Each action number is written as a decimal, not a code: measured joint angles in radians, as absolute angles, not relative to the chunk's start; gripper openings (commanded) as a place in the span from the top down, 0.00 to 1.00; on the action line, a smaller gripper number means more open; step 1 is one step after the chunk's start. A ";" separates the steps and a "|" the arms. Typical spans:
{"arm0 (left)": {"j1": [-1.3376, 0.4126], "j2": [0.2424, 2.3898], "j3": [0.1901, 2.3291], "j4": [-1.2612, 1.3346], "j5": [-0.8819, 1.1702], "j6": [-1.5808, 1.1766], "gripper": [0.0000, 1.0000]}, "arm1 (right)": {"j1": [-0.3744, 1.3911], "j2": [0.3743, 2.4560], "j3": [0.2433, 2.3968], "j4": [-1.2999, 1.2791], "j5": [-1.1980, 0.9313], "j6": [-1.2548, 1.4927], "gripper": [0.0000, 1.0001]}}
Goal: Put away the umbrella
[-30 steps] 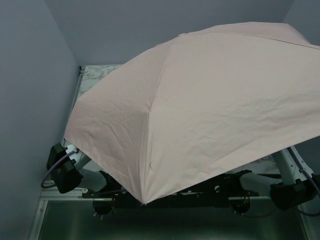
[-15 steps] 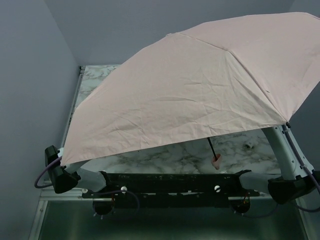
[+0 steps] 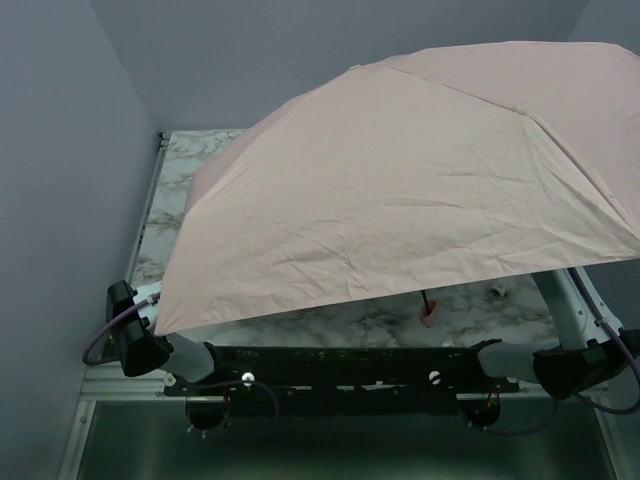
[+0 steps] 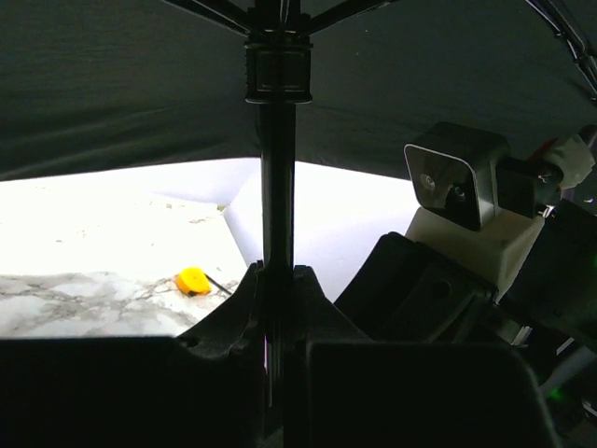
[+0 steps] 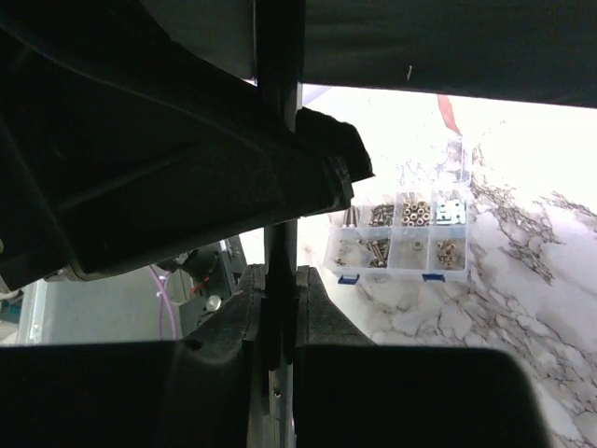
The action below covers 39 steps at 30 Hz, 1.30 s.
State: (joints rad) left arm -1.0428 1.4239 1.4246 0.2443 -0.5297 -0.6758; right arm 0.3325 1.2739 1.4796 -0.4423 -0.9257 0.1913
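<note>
Open umbrella [image 3: 400, 180] w/ canopy spread over both arms, above bench [image 3: 300, 325]. Its shaft [image 4: 277, 187] runs upright betw. fingers of left claw [image 4: 277, 289], clenched on it. Right claw [image 5: 278, 289] likewise clamps shaft. Pink handle [image 3: 430, 318] shows under canopy edge.

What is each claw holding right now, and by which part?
Both hold the open umbrella by its shaft: the left claw grips it below the rib hub, the right claw grips the same shaft.
</note>
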 measured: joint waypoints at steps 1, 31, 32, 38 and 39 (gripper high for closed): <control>-1.043 1.423 1.424 0.247 -0.528 -0.672 0.83 | 0.332 1.273 1.480 -0.439 -0.926 0.205 1.00; -0.889 1.370 1.118 0.931 0.113 -0.822 0.29 | 0.254 1.189 1.172 0.406 -1.322 1.006 1.00; -0.889 1.379 1.124 0.931 0.120 -0.830 0.36 | 0.254 1.188 1.172 0.412 -1.323 1.007 1.00; -0.886 1.409 1.149 0.944 0.154 -0.853 1.00 | 0.254 1.177 1.164 0.426 -1.330 1.014 0.99; -0.883 1.417 1.157 0.940 0.161 -0.857 1.00 | 0.254 1.174 1.163 0.430 -1.332 1.012 0.97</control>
State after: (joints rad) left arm -0.8833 1.4174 1.1572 0.9398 0.1608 -0.8566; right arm 0.2543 1.1744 1.1629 0.4305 -1.3319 1.0122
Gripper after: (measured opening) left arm 0.182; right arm 0.158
